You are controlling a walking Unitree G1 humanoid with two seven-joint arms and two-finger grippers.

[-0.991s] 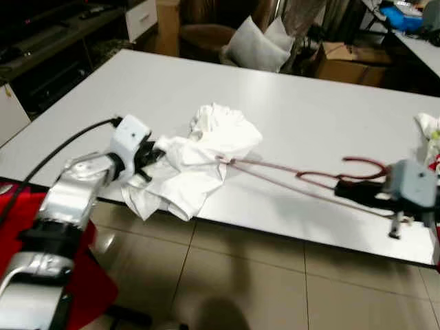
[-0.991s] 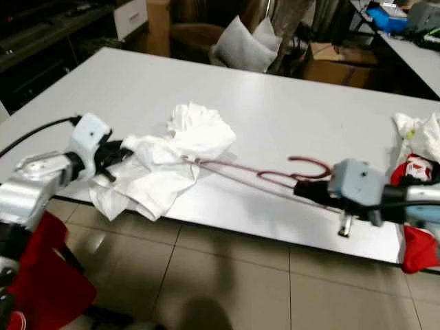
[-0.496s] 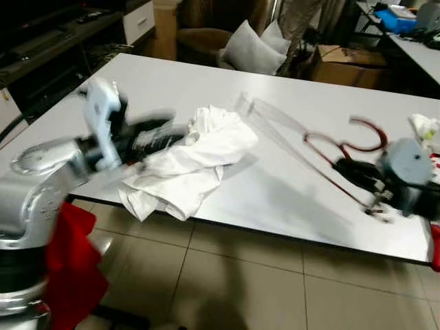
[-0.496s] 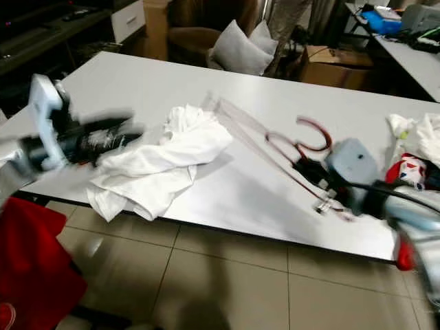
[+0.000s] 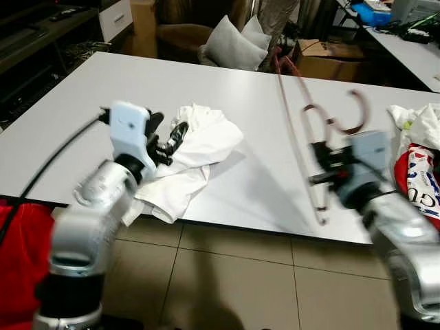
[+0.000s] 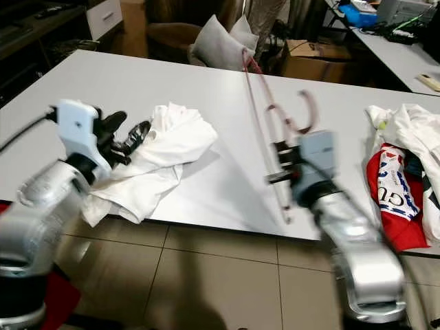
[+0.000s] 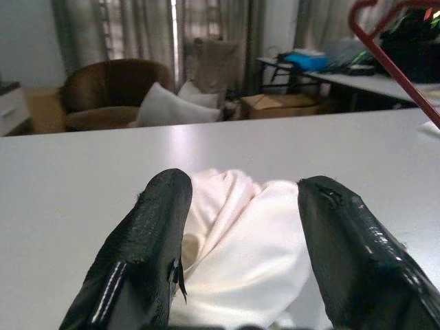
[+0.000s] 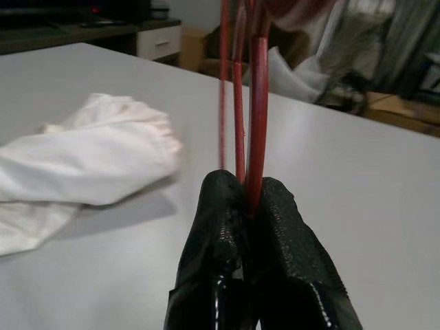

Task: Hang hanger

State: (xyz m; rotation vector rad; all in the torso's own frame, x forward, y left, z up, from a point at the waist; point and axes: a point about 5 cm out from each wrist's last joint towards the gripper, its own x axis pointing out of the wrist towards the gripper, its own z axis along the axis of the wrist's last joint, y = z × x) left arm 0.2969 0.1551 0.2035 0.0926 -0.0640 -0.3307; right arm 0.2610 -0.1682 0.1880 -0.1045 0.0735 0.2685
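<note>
A thin red wire hanger (image 5: 302, 130) stands nearly upright above the white table (image 5: 89, 89), hook (image 5: 352, 113) toward the right. My right gripper (image 5: 323, 165) is shut on its wires near the neck; the right wrist view has both black fingers (image 8: 227, 234) pinched on the red wire (image 8: 256, 103). A crumpled white garment (image 5: 206, 141) lies near the table's front edge, partly hanging over it. My left gripper (image 5: 168, 137) hovers at the garment's left side, open. In the left wrist view its fingers (image 7: 161, 206) are spread, with white cloth (image 7: 254, 240) beyond them.
A heap of white and red clothes (image 5: 419, 158) lies at the table's right end. Behind the table are a brown armchair with a grey pillow (image 5: 230, 45), a cardboard box (image 5: 330, 67) and another table (image 5: 405, 41). Tiled floor (image 5: 227, 275) runs below the front edge.
The right gripper has lifted the hanger off the table, out of the garment, and swung it upright. The left gripper has let go of the cloth and risen.
</note>
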